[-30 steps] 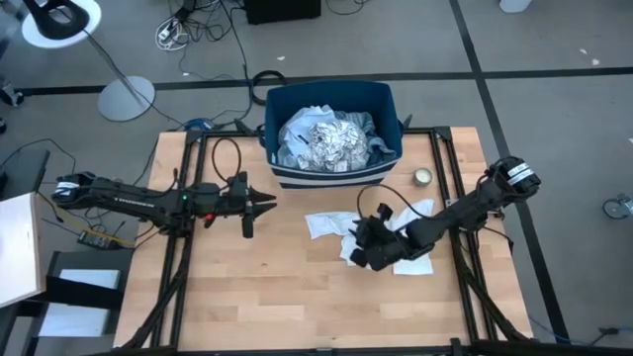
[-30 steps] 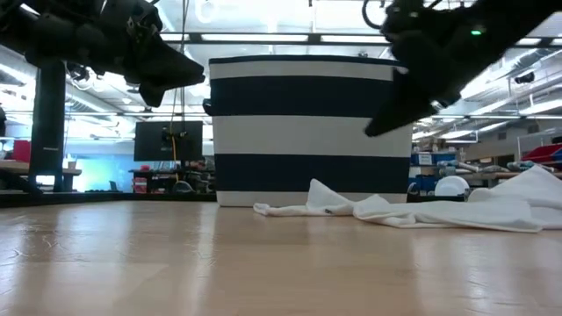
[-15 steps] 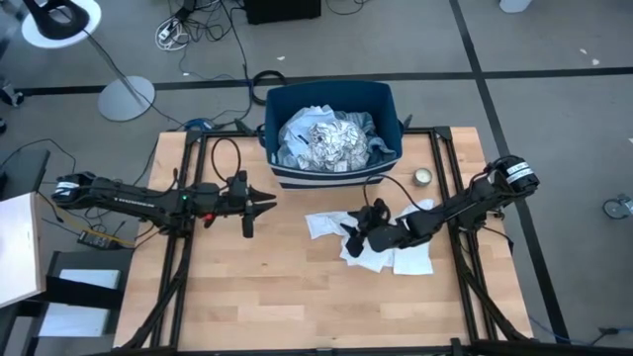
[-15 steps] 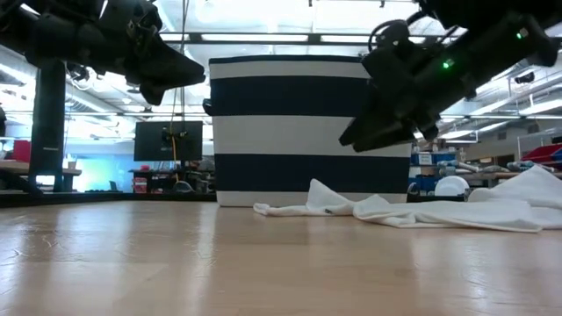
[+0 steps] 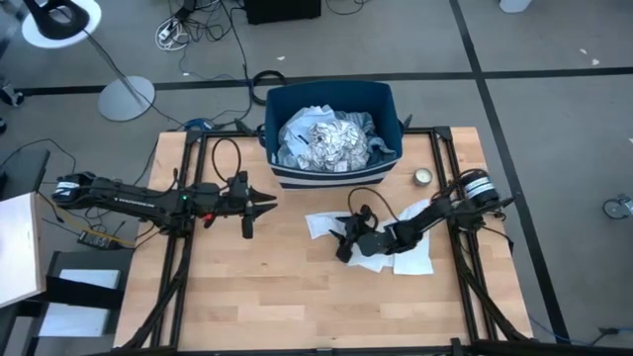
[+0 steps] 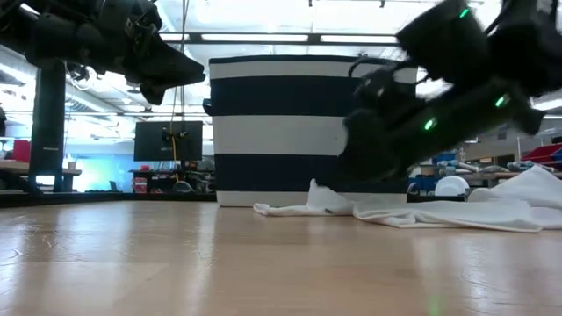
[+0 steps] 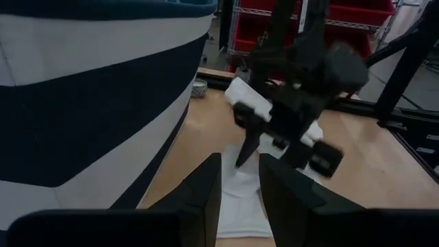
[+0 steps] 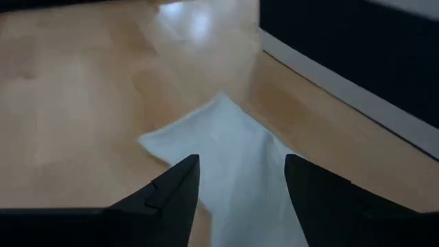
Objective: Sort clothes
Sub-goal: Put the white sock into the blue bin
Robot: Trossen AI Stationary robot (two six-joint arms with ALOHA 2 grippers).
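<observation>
1. We see the pale wooden slatted table (image 5: 247,297) carrying everything, and it looks the same as a second ago.
2. The dark blue fabric bin with a white band (image 5: 336,176) stands at the table's far edge, unmoved. In it lies a heap of clothes: a grey-white leaf-print garment (image 5: 334,143) on top, with pale blue fabric (image 5: 297,133) at its side.
3. The white fabric garment (image 5: 407,259) lies flat and rumpled on the table just in front of the bin. One corner (image 5: 318,223) reaches toward the table's middle. Its shape on the table looks unchanged.
4. The right arm differs most from the earlier frames. A second ago it stretched long from the table's right edge; now it is folded in and lower, with its base joint drawn inward.
5. The right gripper (image 5: 343,240) has slid toward the garment's near-centre corner and sits low over the white cloth. In its wrist view, its fingers (image 8: 175,185) stand apart, with the white fabric (image 8: 226,154) between and below them, unclamped.
6. The left gripper (image 5: 267,202) hangs above the table's left half, well apart from the clothes, where it was before. In its wrist view, its fingers (image 7: 206,185) are slightly apart with nothing between them.
7. A small round tin (image 5: 423,177) sits near the bin's right side, unmoved.
8. We can read no brand, label or writing anywhere.
</observation>
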